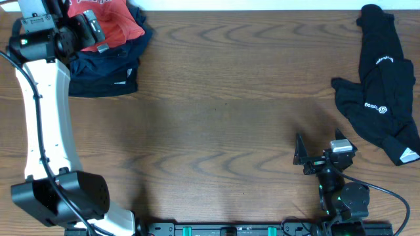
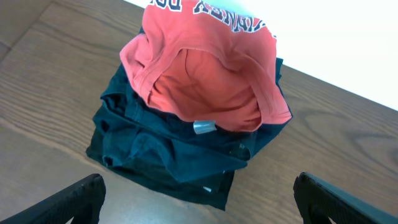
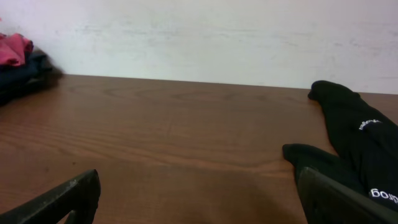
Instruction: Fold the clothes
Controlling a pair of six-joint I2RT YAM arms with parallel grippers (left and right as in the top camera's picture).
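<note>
Your red T-shirt (image 2: 205, 81) is bunched up in the far left corner of the table (image 1: 223, 111), white-and-navy lettering (image 2: 217, 7) just peeking at its far edge. It's sitting on top of a navy garment (image 2: 161, 155), roughly folded, and a small grey tag (image 2: 204, 127) shows where the two meet. Your left hand (image 2: 199, 202) hovers right over that pile, fingers spread wide, gripping nothing. Across the table, well apart, the black garment (image 1: 380, 85) with small white logos sprawls unfolded along the far right side. Your right hand (image 1: 320, 147) waits low near the front edge, just beside that black garment, fingers wide apart too, nothing between them.
</note>
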